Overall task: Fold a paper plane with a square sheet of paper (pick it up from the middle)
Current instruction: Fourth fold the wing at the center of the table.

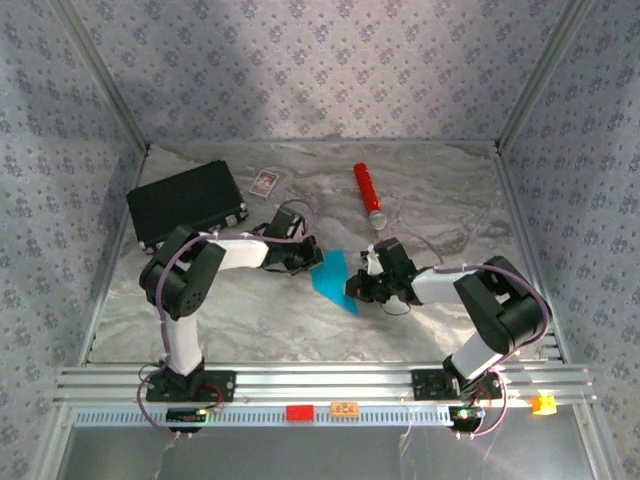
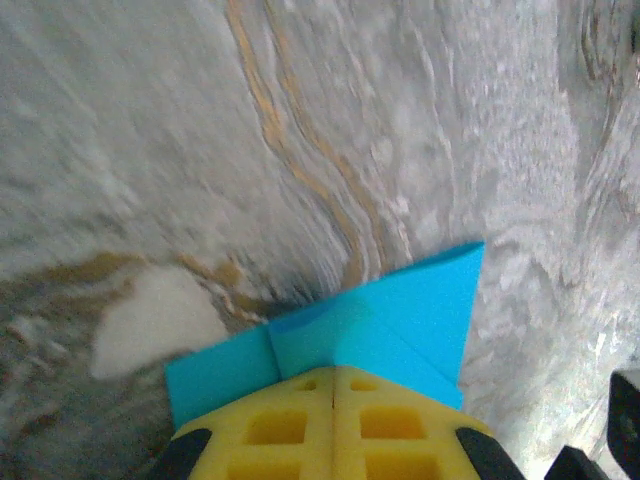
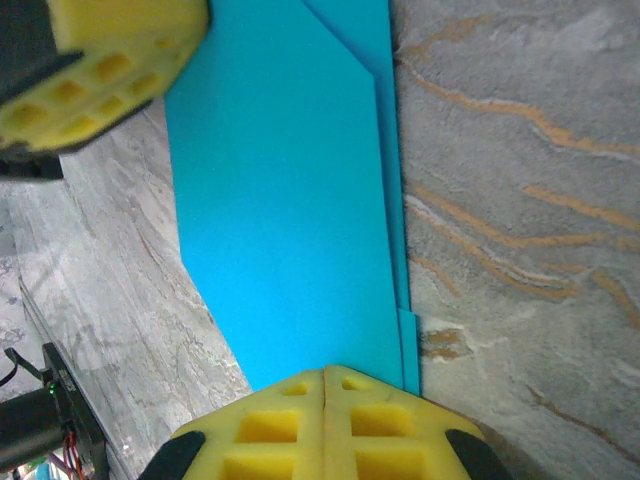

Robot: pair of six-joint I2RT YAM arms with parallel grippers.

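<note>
At the far left of the table (image 1: pixel 250 310), I see a black case (image 1: pixel 187 205) lying flat, with a small white card (image 1: pixel 264 181) just off its right end. Next along, my left gripper (image 1: pixel 314 260) has its yellow fingers (image 2: pixel 290 425) pressed together on one edge of the folded cyan-blue paper (image 1: pixel 333 275). The left wrist camera shows overlapping flaps and a crease running in to the fingertips. The paper sits mid-table between the two arms, spanning from one gripper to the other. My right gripper (image 1: pixel 354 288) is clamped on the opposite end, jaws closed tight on the layered edge. Whether the paper touches the tabletop I cannot tell. Behind the right gripper, well apart, a red cylinder (image 1: pixel 368 193) lies on the marble.
</note>
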